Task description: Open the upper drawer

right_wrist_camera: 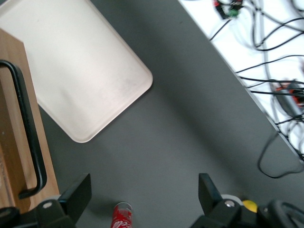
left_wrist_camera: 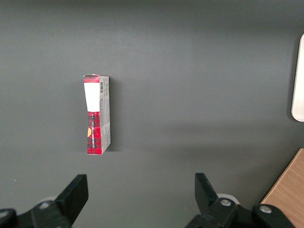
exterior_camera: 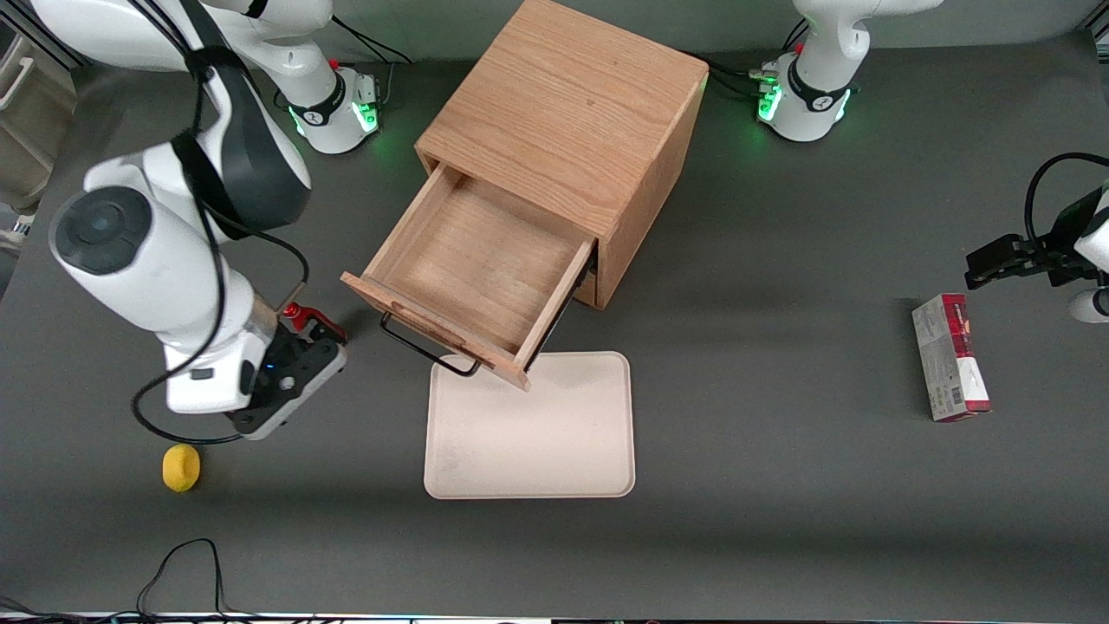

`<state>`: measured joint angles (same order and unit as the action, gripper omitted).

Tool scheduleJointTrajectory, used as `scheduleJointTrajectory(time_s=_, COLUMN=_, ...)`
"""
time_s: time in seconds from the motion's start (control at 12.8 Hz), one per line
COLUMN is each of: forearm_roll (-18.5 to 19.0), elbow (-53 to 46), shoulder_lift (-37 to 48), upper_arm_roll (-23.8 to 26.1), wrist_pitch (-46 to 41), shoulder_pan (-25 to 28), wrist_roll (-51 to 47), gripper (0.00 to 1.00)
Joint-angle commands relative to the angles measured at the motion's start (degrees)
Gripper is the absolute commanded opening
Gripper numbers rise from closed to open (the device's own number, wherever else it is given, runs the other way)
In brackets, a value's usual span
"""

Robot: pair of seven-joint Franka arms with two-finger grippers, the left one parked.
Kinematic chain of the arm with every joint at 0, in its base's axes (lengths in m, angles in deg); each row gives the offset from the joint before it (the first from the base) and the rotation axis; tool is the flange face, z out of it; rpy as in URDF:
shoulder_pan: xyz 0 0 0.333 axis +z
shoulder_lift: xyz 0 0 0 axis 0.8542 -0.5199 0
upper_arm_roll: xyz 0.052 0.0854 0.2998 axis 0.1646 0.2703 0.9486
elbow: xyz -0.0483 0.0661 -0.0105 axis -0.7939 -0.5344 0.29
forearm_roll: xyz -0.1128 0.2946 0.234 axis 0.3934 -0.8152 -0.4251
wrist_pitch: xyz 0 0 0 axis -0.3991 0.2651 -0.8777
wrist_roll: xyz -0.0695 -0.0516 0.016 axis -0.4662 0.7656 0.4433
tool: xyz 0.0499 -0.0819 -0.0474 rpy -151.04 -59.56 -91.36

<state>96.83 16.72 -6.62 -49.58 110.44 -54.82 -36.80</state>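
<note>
Hovering beside the cabinet (exterior_camera: 563, 147), toward the working arm's end of the table, the gripper (right_wrist_camera: 145, 197) is standing with its 2 fingers spread wide and gripping nothing. The upper drawer (exterior_camera: 472, 269) is sticking well out of the cabinet, its bare inside showing and its front overhanging the edge of the beige tray (exterior_camera: 530, 429). The task is looking essentially complete. The drawer is rigid wood, probably light while empty, and is likely sliding straight on its runners. The thin black wire handle (exterior_camera: 426, 348) on its front is offering the only real hold; it is stiff, narrow and smooth, so fingers would need to close squarely across its bar.
</note>
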Motion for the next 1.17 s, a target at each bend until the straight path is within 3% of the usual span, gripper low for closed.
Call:
scheduleJointTrajectory(time_s=0.0, forearm_roll=-9.0, elbow=2.2, shoulder_lift=7.5, upper_arm_roll=-7.7, wrist_pitch=-8.1, shoulder_pan=0.1, wrist_roll=-9.9, gripper=1.00)
scheduleJointTrajectory(time_s=0.16, forearm_roll=-10.5, elbow=9.5, shoulder_lift=14.0, upper_arm_roll=-11.5, wrist_pitch=-11.2, shoulder_pan=0.0, wrist_roll=-20.0, gripper=1.00)
scheduleJointTrajectory(time_s=0.55, forearm_roll=-9.8, elbow=35.1, shoulder_lift=34.4, upper_arm_roll=-16.2, wrist_pitch=-6.0, shoulder_pan=-0.1, wrist_roll=-23.9, gripper=1.00)
scheduleJointTrajectory(time_s=0.7, forearm_roll=-10.0, elbow=37.1, shoulder_lift=37.5, upper_arm_roll=-16.3, wrist_pitch=-8.0, shoulder_pan=-0.3, wrist_roll=-29.3, gripper=1.00)
scheduleJointTrajectory(time_s=1.09, forearm_roll=-10.2, elbow=34.6, shoulder_lift=36.7, upper_arm_roll=-18.4, wrist_pitch=-9.8, shoulder_pan=-0.6, wrist_roll=-29.2, gripper=1.00)
